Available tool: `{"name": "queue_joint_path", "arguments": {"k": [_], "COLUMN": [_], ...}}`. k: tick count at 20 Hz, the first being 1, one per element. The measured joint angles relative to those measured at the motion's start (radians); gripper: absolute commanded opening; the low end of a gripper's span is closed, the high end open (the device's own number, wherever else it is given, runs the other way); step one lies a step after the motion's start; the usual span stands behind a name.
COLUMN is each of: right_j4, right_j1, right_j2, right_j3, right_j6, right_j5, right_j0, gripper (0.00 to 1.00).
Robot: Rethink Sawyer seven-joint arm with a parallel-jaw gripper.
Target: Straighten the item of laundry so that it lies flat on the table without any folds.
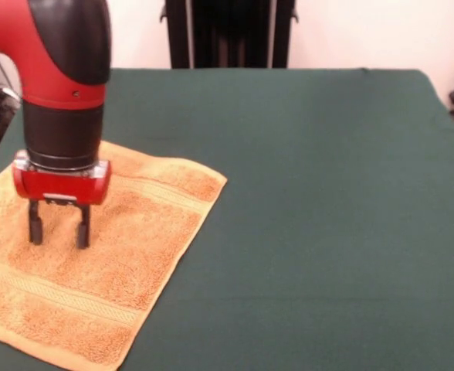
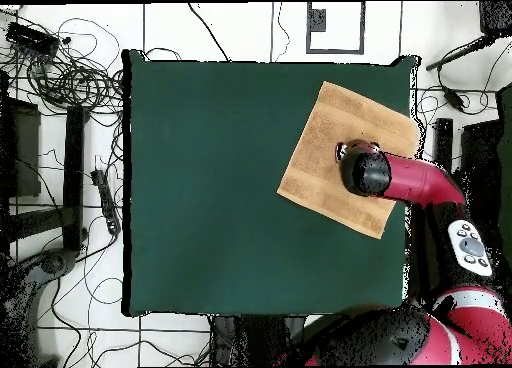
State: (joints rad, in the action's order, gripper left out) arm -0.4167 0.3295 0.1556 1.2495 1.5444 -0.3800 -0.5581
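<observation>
The orange-tan terry towel (image 1: 96, 255) lies spread on the dark green table (image 1: 312, 201) at the front view's left, with woven bands near its far and near edges. It looks flat; its left part runs out of the picture. My gripper (image 1: 59, 232) hangs from the red and black arm over the towel's middle. Its two black fingers (image 1: 82, 230) are apart and empty, with the tips at or just above the cloth. In the overhead view the towel (image 2: 325, 154) lies at the table's (image 2: 220, 184) upper right corner, and the arm (image 2: 400, 179) covers the gripper.
The towel reaches the table's right edge in the overhead view. Cables and stands (image 2: 60, 74) lie on the floor beyond the table's left side. The robot's base (image 2: 440, 329) is at the lower right.
</observation>
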Motion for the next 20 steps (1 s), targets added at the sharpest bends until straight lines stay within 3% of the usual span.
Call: {"name": "queue_joint_path", "arguments": {"k": [9,20], "right_j4": [-0.049,-0.061], "right_j1": [0.024,0.056], "right_j2": [0.070,0.091], "right_j3": [-0.023,-0.032], "right_j6": [-0.022,-0.025], "right_j5": [-0.129,-0.148], "right_j0": [-0.081,-0.070], "gripper": [1.00,1.00]}}
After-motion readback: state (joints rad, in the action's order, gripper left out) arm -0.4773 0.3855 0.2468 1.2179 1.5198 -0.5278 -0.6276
